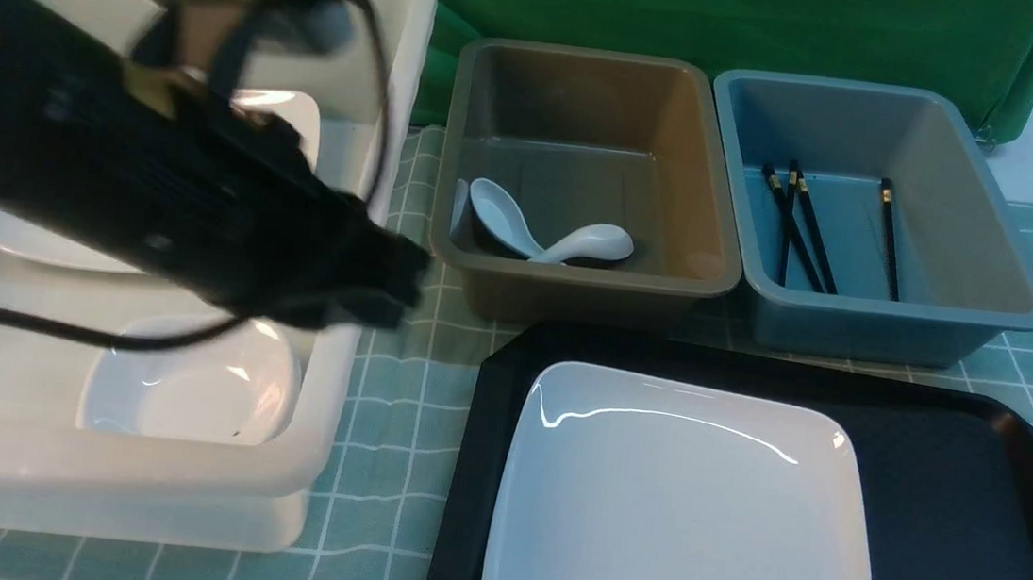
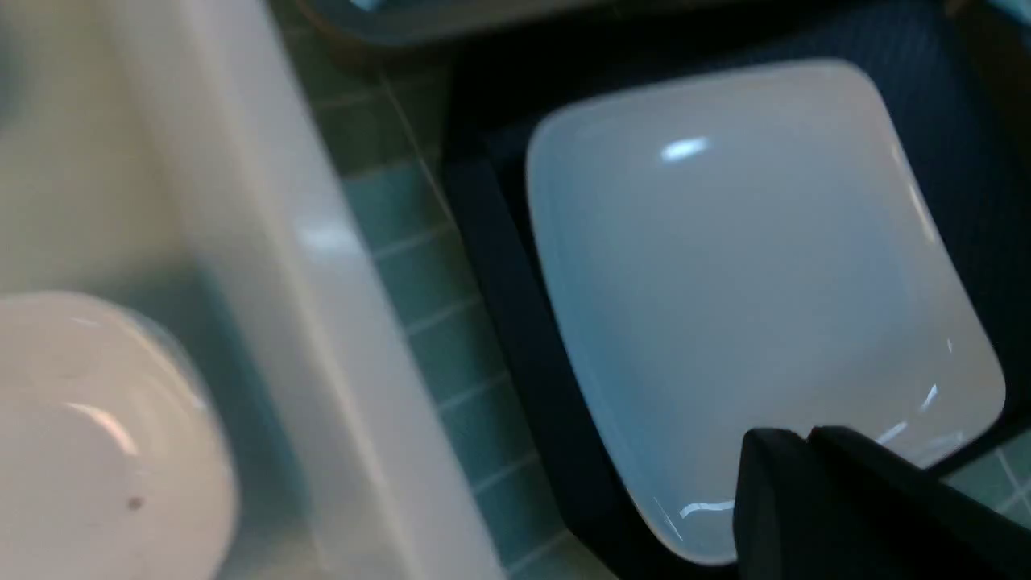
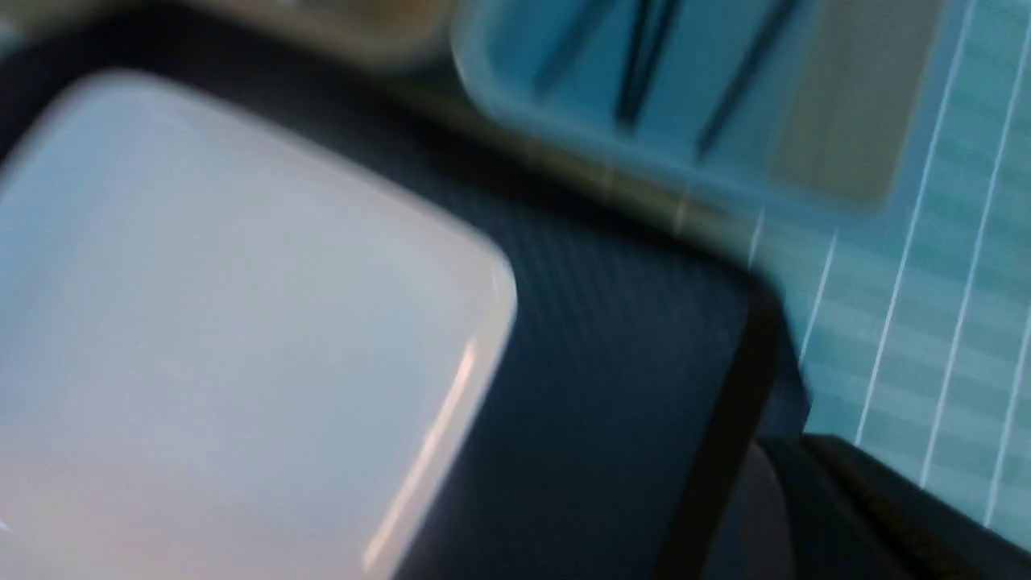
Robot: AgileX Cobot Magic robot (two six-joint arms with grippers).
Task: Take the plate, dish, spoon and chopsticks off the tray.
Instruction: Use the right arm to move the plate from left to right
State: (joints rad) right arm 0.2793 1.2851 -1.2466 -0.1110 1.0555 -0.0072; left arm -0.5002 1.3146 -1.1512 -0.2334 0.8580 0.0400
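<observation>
Left gripper shut, arm reaching inward; right gripper shut.

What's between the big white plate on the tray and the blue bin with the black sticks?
The black plastic tray's far rim, as the front view shows.

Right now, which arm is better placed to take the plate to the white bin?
Left, probably: the left gripper is shut and empty, between the plate and white bin.
</observation>
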